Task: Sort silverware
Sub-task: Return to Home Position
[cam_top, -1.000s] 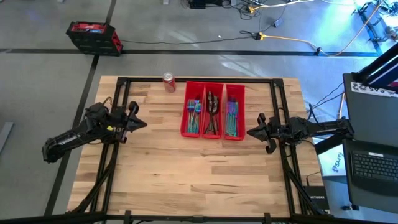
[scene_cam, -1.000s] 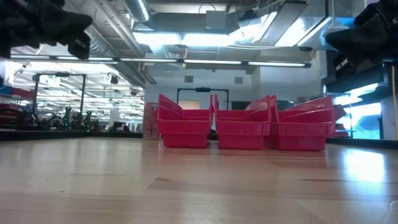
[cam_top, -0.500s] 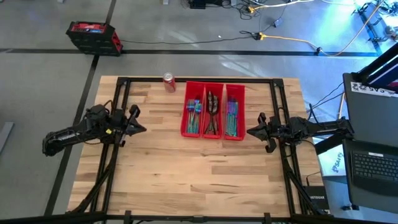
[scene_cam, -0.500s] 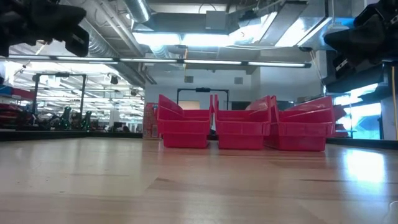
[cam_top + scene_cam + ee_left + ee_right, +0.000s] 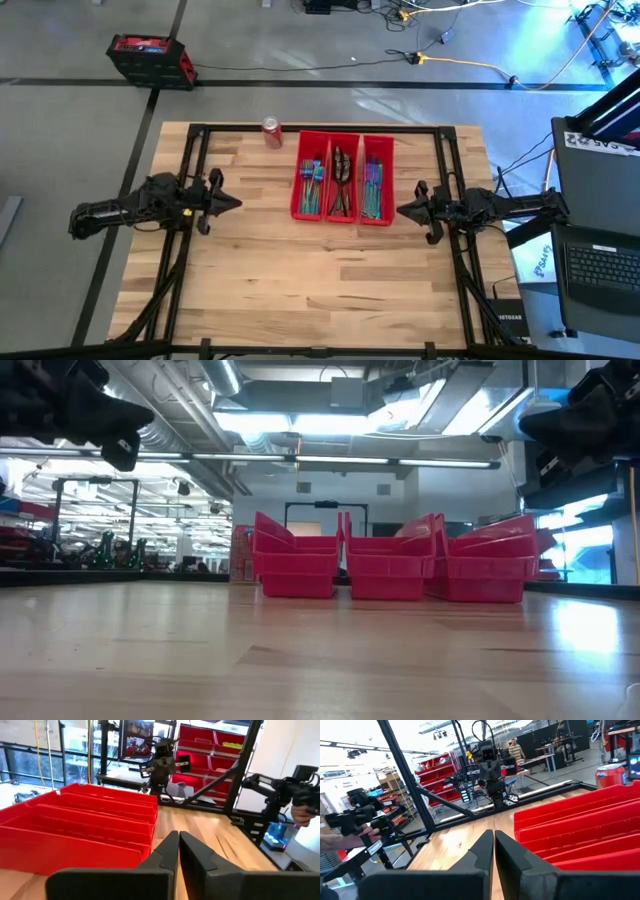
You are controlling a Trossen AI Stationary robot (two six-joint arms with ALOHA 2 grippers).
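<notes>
Now, left fingers (image 5: pixel 167 855) and right fingers (image 5: pixel 482 852) closed, empty, either side of three red bins (image 5: pixel 296 195) of silverware (image 5: pixel 341 180).

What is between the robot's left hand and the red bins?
Nothing but bare wooden table, seen in the high view: the left hand hovers apart from the red bins.

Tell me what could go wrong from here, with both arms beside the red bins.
The right gripper points at the right bin from close by; any forward drift might shove it. The soda can stands near the left bin; a wide swing of the left gripper could topple it.
</notes>
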